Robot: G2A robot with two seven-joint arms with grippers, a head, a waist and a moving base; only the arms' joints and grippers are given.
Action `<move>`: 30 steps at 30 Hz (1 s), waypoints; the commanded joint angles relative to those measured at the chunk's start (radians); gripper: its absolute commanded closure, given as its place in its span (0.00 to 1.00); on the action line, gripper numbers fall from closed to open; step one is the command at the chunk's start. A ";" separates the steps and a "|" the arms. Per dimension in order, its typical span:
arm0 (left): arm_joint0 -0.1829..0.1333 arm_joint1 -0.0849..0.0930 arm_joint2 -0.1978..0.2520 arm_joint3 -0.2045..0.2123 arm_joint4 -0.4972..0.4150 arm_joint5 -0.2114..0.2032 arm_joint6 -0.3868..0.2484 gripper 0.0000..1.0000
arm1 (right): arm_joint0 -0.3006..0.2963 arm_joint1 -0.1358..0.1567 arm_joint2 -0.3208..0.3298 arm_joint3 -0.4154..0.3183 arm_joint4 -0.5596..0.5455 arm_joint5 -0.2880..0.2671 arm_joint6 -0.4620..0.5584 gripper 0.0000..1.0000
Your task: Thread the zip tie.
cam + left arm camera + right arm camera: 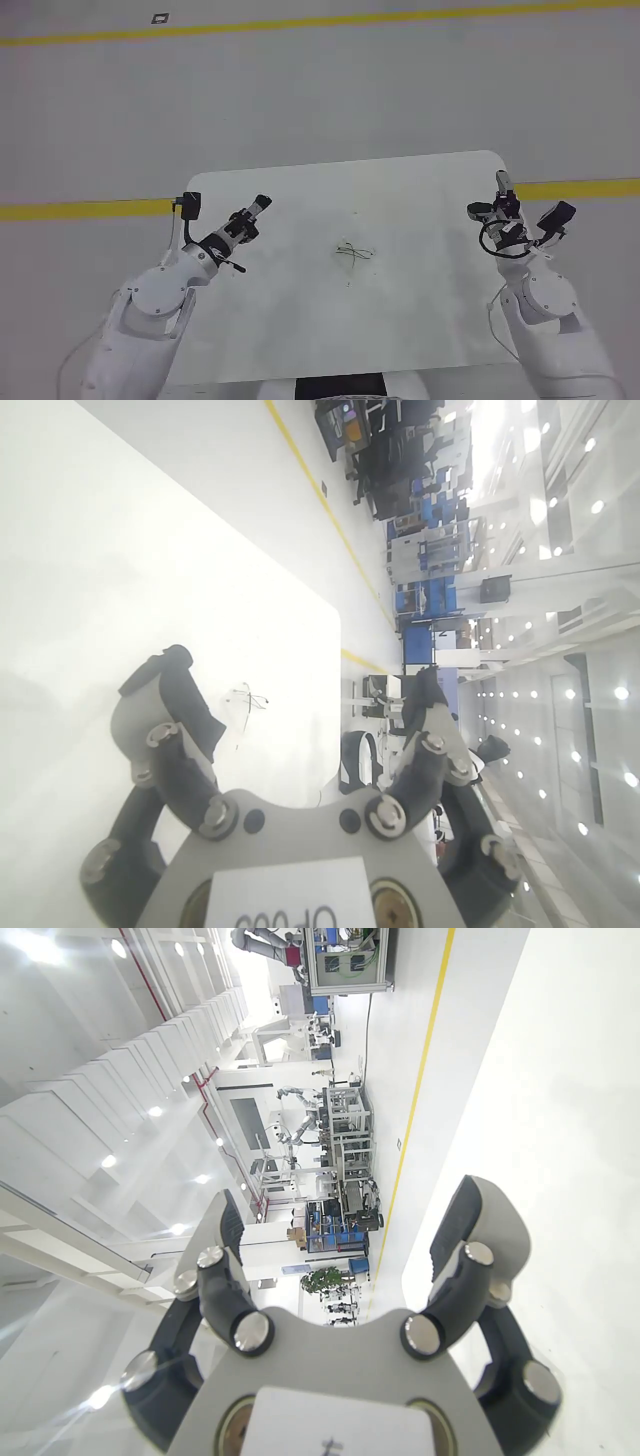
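Top view first, and the biggest thing out there is the white table (pixel 300 330), rounded at its corners. Over the table's left edge sits the left gripper (pixel 252 212), aimed inward across the surface. The left wrist view confirms it: left gripper (pixel 300 670) spread wide, nothing between its fingers. Over at the table's right edge, near the far corner, the right gripper (pixel 495 200) points out past the table's far side. In its own wrist view, the right gripper (pixel 345 1195) also stands wide apart and empty.

Now the small stuff: the zip ties (pixel 354 252), a thin crossed tangle lying flat near the table's middle, slightly toward the right half. From the left wrist they show as fine dark strands, zip ties (pixel 248 700), straight ahead of the fingers.

Expect these to be feather-light, springy and slick, lying nearly flush with the table, so a pinch could easily skate one aside or drag its neighbours along. A free end poking out of the tangle looks like the best place to take hold, one end per gripper.

Room is generous: the tangle sits well clear of every table edge, with bare surface all round, so either arm can come in low from its own side.
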 commanded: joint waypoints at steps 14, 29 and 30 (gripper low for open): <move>-0.149 0.012 0.172 -0.017 0.245 0.127 -0.271 0.00 | 0.000 0.000 0.000 0.000 0.000 0.000 0.000 0.00; -0.450 -0.006 0.412 0.150 0.444 0.138 -0.551 0.00 | 0.000 0.000 0.000 0.000 0.000 0.000 0.000 0.00; -0.476 -0.013 0.441 0.174 0.469 0.138 -0.563 0.00 | 0.000 0.000 0.000 0.000 0.000 0.000 0.000 0.00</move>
